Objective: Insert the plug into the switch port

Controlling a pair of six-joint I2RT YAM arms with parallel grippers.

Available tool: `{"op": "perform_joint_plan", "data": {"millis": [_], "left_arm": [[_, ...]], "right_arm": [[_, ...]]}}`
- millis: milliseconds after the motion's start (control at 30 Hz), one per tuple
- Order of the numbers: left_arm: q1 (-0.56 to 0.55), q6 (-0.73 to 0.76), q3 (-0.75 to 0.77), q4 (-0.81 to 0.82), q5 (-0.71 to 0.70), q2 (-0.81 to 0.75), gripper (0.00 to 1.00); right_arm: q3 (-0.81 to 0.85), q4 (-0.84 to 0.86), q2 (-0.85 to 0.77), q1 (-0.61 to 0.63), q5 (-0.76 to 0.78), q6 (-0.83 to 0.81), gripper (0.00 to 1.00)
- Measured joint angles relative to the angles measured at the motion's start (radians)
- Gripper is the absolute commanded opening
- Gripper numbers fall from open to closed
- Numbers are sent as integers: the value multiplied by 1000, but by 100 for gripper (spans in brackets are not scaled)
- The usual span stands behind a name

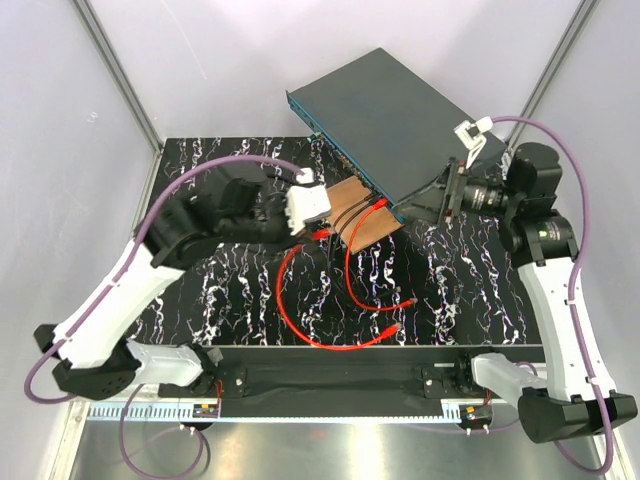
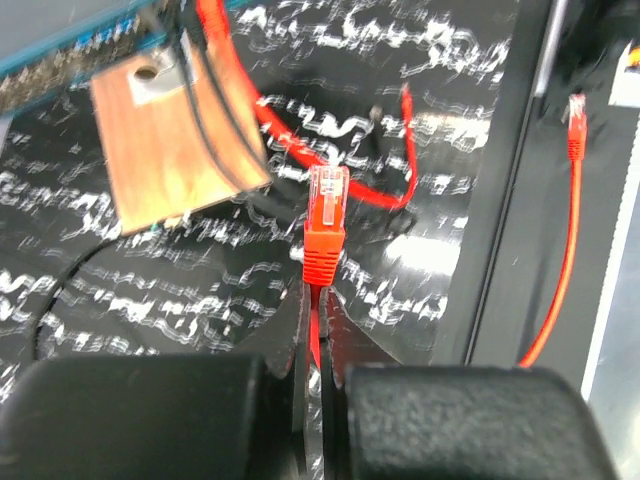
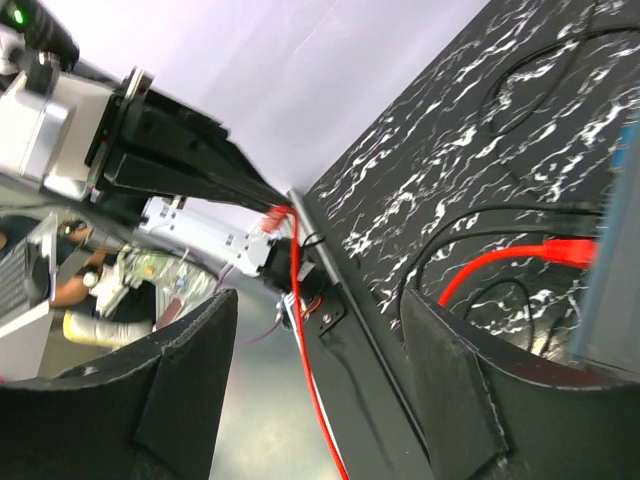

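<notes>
While the left tool is clamped shut on the rear of the plug, the connector is held above the tabletop, and its long axis runs straight on from the fingers, clear tip foremost. The red cable is trailed back from it in a loop across the marbled surface. Just ahead of the tip the wooden board is seen, and beyond the board, ahead and off to one side, the teal front of the switch is set at a slant. The switch port is therefore judged to lie forward of the plug, though single sockets in the row cannot be told apart. The right arm is the nearer to that face. The right tool is held wide, with nothing between its fingers, by the switch's right corner. No brand, label or writing can be read.
</notes>
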Motion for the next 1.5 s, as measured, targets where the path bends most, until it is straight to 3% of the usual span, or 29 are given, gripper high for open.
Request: {"op": "perform_joint_plan", "data": {"millis": [433, 800, 900, 1000, 1067, 1100, 1133, 1267, 1367, 1500], "left_arm": [[-66, -211, 110, 104, -23, 244, 0], [-92, -237, 142, 151, -23, 256, 0], [-98, -237, 142, 154, -23, 259, 0], [-100, -237, 142, 157, -26, 268, 0], [-100, -237, 142, 159, -27, 274, 0], [-100, -236, 142, 159, -30, 277, 0], [-100, -237, 142, 159, -31, 278, 2], [-100, -237, 137, 168, -31, 277, 29], [-103, -250, 92, 213, -31, 257, 37], [-105, -252, 34, 268, -40, 221, 37]], "right_arm": [[-27, -14, 27, 143, 94, -67, 69], [-58, -40, 73, 185, 138, -101, 58], [-58, -40, 84, 187, 138, -100, 50], [-58, -37, 85, 190, 137, -96, 33], [-58, -35, 85, 190, 135, -93, 9], [-58, -34, 85, 191, 134, -94, 1], [-58, -34, 85, 191, 137, -92, 0], [-61, -33, 84, 191, 140, -77, 0], [-73, -14, 83, 188, 147, -47, 0], [-121, 38, 83, 179, 127, 54, 0]]}}
